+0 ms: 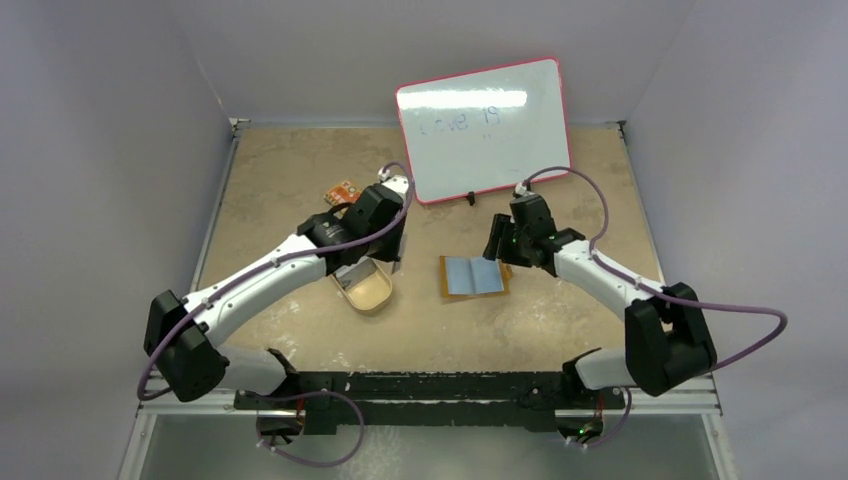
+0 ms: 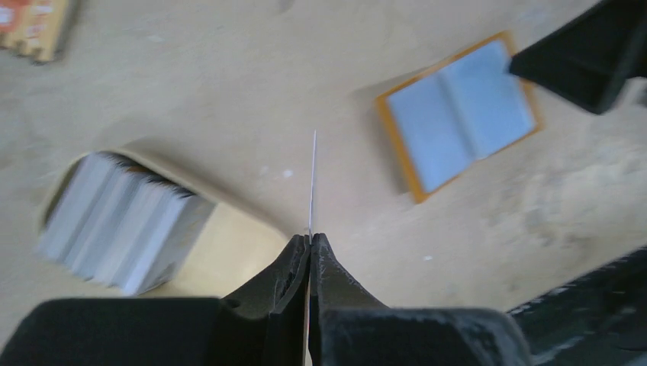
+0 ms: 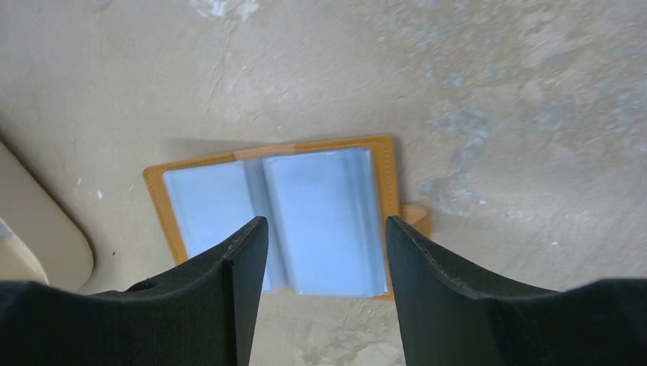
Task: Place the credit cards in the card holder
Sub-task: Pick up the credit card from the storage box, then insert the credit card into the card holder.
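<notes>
My mottled beige table (image 1: pixel 290 170) carries the card holder (image 1: pixel 474 276), lying open, with a tan oval dish (image 1: pixel 380 298) near its left. Farther back sit an orange patterned piece (image 1: pixel 342 193) and a whiteboard (image 1: pixel 485 130).

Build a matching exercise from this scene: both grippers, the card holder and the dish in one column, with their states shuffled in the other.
Column one:
1. left gripper
2. right gripper
3. card holder
4. tan dish

Column two:
A. lies open flat, pale blue inside facing up
B. holds a stack of credit cards
C. shut on one thin credit card, seen edge-on
D. open, over the card holder

Pairs: 1-C, 2-D, 3-A, 4-B
</notes>
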You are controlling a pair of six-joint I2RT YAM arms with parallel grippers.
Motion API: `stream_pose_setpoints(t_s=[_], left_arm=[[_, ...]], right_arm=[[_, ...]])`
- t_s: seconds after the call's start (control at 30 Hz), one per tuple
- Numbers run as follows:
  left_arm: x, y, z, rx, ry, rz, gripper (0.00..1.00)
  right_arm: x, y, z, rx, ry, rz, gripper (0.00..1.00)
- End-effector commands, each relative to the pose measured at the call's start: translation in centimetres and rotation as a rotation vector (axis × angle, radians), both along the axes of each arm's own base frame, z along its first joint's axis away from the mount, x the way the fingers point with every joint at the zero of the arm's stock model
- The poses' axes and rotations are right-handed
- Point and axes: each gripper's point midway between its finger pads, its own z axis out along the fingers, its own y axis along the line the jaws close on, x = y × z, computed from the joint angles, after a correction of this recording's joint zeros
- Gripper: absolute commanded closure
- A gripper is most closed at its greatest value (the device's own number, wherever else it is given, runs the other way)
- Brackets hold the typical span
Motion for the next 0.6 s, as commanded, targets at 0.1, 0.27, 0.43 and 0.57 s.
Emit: stream_pose_setpoints(t_s=[0.1, 0.27, 0.43, 0.57], left_arm=[[-0.1, -9.7, 3.9, -0.597, 0.050, -0.060, 1.00], [0.3, -13.6, 3.0, -0.858, 0.143, -0.026, 1.00], [0.6, -15.8, 0.4, -0.931, 0.276, 0.016, 1.00], [1.2, -15.1, -2.4, -0.837, 0.320, 0.069, 1.00]], right_arm=[[-0.4, -0.9, -0.8, 0.025, 0.015, -0.009, 0.40], [-0.6, -1.3, -2.7, 0.008, 0.049, -0.030, 0.43], [-1.5, -1.4, -4.4, 0.004, 0.095, -0.032, 0.43], [-1.7, -1.3, -4.5, 0.026, 0.073, -0.030, 0.43]])
